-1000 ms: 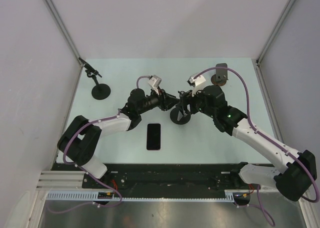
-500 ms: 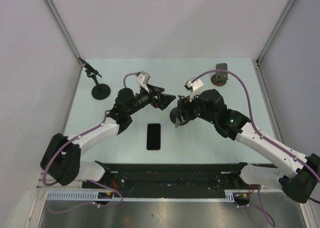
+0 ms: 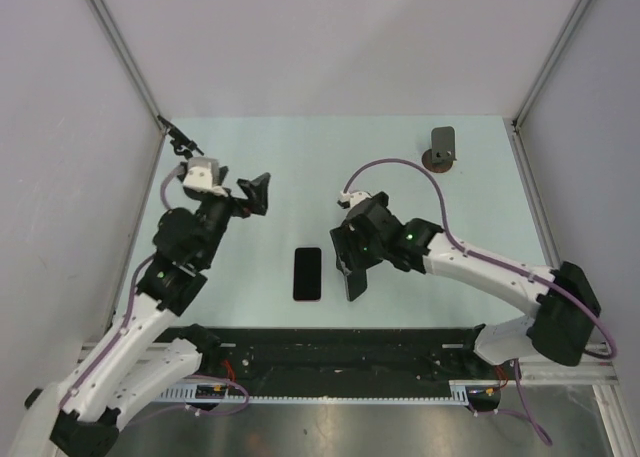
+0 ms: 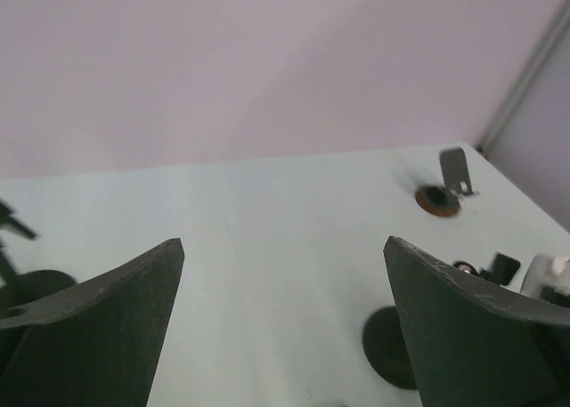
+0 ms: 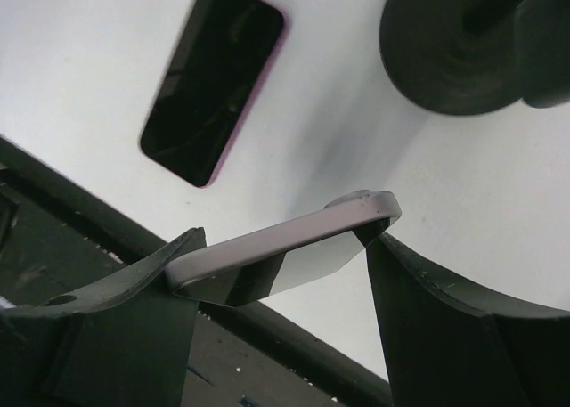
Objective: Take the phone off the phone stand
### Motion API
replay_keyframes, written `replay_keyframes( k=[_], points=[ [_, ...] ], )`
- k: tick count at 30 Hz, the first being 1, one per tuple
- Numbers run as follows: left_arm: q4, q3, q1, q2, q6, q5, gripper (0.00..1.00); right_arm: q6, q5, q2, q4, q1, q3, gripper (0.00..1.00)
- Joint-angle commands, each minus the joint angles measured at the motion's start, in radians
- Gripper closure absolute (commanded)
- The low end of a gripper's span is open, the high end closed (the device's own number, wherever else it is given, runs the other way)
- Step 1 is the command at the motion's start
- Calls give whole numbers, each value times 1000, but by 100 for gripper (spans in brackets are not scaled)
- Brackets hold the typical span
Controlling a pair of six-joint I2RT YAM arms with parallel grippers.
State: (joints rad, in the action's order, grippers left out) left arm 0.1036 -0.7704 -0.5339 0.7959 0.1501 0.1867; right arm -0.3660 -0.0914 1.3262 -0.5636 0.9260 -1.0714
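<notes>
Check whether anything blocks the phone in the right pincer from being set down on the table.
Nothing visible does. The right pincer holds the phone over bare table; the second phone and the stand base lie clear of it.

Light: bright, even and diffuse, from overhead; pale table (image 3: 320,152) without hard glare.
Shadows: soft and faint; one grey smudge on the table beyond the held phone (image 5: 285,247), right wrist view.
Reflections: held phone's glossy face mirrors the white table; flat phone (image 5: 212,86) screen shows faint streaks.
Focus: top view sharp throughout.
Left fingers (image 4: 89,336) and right fingers (image 5: 445,336): near-black, underexposed, detail lost.
Stand base (image 5: 454,51): soft-edged.
Far stand (image 4: 450,180): slightly smeared.
</notes>
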Motion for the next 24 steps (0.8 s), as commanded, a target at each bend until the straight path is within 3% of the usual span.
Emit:
replay_keyframes(
  k=[1,14,24],
  points=[
    [-50,37,8,-150,-184,209,0,-134,-67,109,-7,7,-84,100],
    [-81,149,6,-271,-176,228,0,-268,-140,482,-102,11,-280,100],
    [-79,154,6,-250,-184,211,0,-332,-156,611,-170,-18,-335,81]
  ],
)
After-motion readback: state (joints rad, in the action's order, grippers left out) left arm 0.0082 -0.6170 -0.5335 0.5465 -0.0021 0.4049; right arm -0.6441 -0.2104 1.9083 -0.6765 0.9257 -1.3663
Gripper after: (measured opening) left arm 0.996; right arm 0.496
